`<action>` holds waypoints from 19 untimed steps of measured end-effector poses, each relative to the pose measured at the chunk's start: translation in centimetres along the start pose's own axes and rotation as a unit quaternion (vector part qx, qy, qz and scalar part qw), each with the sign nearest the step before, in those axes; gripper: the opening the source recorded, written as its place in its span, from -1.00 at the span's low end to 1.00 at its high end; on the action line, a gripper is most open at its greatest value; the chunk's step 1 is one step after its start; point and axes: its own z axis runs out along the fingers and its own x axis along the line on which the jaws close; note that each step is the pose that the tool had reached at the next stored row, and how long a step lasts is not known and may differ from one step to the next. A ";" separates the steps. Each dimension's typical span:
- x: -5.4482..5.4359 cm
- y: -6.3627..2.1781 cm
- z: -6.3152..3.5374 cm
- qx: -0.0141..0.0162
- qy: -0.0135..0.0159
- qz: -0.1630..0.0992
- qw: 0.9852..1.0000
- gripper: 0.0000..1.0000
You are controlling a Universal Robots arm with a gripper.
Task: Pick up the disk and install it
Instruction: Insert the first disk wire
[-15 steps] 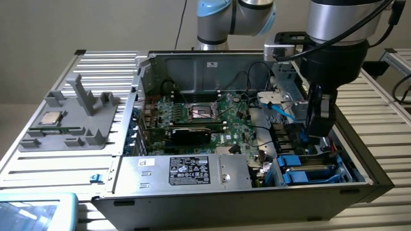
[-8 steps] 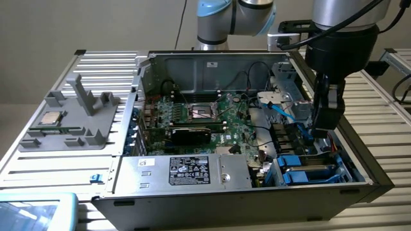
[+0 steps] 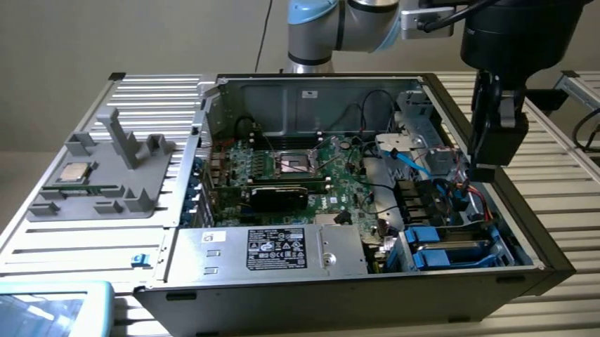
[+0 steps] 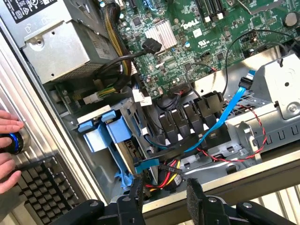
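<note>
Jaws: open, empty.
Disk: just beyond jaws, blue-bracketed.
Grip: likely best squared across disk edges, keeping clear of cables beside jaws.

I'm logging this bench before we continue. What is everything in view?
computer case: one, black, centre
motherboard: one, green, inside the case
power supply box: one, silver, inside the case
disk: one, silver with blue bracket, in the drive bay
cable: one, blue, beside the drive bay
fixture: one, grey, exterior view's left of the case
CPU chip: one, silver, on the fixture
keyboard: one, black, beside the case
person's hand: one, on a knob by the keyboard
robot arm: one, grey-blue, behind the case
robot hand: one, black, open, over the case near the disk
</note>
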 end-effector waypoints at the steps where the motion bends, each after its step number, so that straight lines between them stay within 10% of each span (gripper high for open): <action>1: 0.1 -0.08 -0.22 0.000 0.000 0.000 1.000 0.00; 19: 0.1 -0.11 -0.25 0.000 0.000 0.000 1.000 0.00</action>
